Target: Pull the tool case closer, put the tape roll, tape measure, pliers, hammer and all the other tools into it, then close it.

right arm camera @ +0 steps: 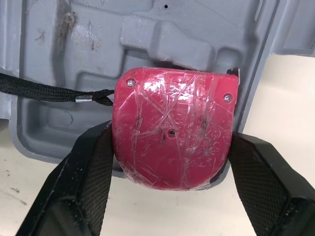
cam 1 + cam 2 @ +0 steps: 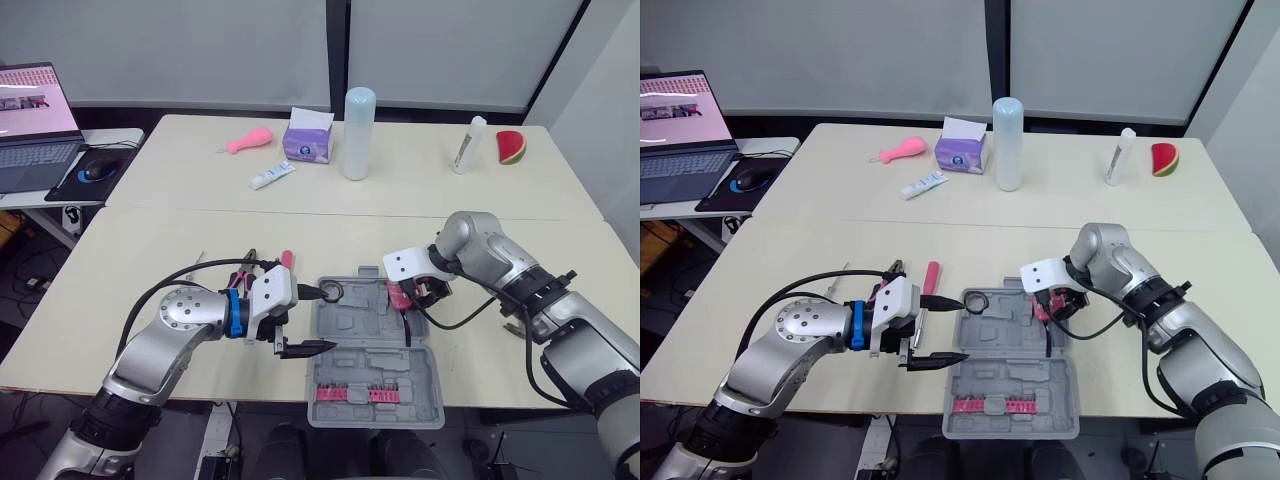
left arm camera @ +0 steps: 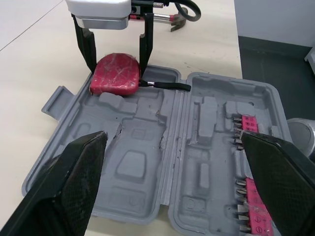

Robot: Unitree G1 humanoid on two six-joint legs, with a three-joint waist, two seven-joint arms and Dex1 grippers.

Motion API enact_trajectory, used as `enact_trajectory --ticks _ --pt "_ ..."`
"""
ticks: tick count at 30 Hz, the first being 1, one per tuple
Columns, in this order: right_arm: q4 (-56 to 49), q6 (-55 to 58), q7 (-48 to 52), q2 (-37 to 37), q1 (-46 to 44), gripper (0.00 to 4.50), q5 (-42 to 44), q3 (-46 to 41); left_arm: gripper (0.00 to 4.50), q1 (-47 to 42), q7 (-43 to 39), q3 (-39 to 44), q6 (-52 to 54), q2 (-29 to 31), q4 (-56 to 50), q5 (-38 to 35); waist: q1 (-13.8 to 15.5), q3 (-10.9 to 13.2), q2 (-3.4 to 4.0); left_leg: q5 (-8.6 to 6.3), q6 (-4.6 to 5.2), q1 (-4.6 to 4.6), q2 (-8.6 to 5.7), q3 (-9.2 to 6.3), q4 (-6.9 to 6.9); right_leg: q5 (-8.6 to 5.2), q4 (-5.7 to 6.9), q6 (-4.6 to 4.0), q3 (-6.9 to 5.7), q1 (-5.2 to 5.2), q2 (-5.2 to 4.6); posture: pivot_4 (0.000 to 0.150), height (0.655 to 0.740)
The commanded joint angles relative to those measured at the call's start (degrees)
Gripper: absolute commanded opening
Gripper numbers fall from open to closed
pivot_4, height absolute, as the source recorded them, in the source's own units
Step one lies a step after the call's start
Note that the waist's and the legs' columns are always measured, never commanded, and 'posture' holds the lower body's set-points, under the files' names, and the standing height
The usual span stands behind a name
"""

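Observation:
The grey tool case (image 2: 352, 335) lies open near the table's front edge, with a red strip of bits (image 2: 367, 393) in its near half. My right gripper (image 1: 172, 162) is shut on the red tape measure (image 1: 172, 140), holding it over the case's far right corner with its black strap (image 3: 165, 86) trailing into the tray. At the case's left side my left gripper (image 2: 320, 320) stands open, nothing between its fingers. The black tape roll (image 2: 331, 293) lies by the case's far left edge. Pliers and a red-handled tool (image 2: 287, 259) lie behind the left gripper.
Across the far table stand a tall pale bottle (image 2: 359, 133), a purple tissue box (image 2: 308, 140), a pink object (image 2: 250, 140), a white tube (image 2: 271, 176), a small white bottle (image 2: 469, 145) and a watermelon-slice toy (image 2: 511, 147). A laptop (image 2: 35, 120) sits on a side desk at far left.

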Motion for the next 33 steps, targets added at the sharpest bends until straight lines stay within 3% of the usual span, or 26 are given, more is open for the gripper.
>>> enact_trajectory --ticks 1,12,16,21,29,33 --pt "-0.1 -0.3 0.1 0.3 -1.5 3.18 -0.6 -1.4 4.5 0.0 -0.7 0.7 -1.5 -0.4 -2.0 -1.2 0.0 0.0 0.0 0.0 0.0 0.0 0.0 0.0 0.0 0.0 0.0 0.0 0.0 0.0 0.0 0.15 0.7002" --pt "-0.1 -0.2 0.1 1.0 -2.4 3.18 -0.9 -2.1 4.5 0.2 -1.3 0.6 -2.2 -0.7 -1.6 -1.3 0.0 0.0 0.01 0.0 0.0 0.0 0.0 0.01 0.0 0.0 0.01 0.0 0.01 -0.01 0.0 0.15 0.7002" --pt "0.0 -0.8 -0.5 0.7 -3.6 4.49 -0.5 -3.0 4.5 0.3 -1.6 0.6 -2.2 -0.8 -1.6 -1.3 0.0 0.0 0.02 0.0 0.0 0.0 0.0 0.01 0.0 0.0 0.01 0.0 0.01 -0.02 0.0 0.15 0.7002" --pt "-5.8 1.8 1.6 -0.9 -3.3 4.49 2.2 -6.5 4.5 0.2 -1.2 1.2 -1.1 -1.3 -1.8 -2.0 0.0 0.0 0.03 0.0 0.0 -0.01 0.0 0.01 0.0 0.0 0.02 0.0 0.01 -0.03 -0.01 0.15 0.7002" --pt "-25.1 8.7 1.9 -6.0 8.3 4.49 13.5 -17.5 4.5 0.0 -0.5 2.7 0.3 -1.2 -1.3 -3.8 0.2 0.0 0.02 -0.08 0.14 -0.06 -0.02 -0.06 -0.02 0.0 -0.05 0.0 -0.04 0.06 -0.02 0.15 0.7002" --pt "-27.9 10.3 -1.1 -6.7 12.4 3.54 15.3 -19.4 4.5 -0.8 -0.8 3.1 0.9 -1.2 -0.6 -4.5 0.1 0.0 0.02 -0.1 0.18 -0.05 -0.03 -0.04 -0.01 0.0 -0.04 0.0 -0.02 0.06 -0.03 0.15 0.7002"
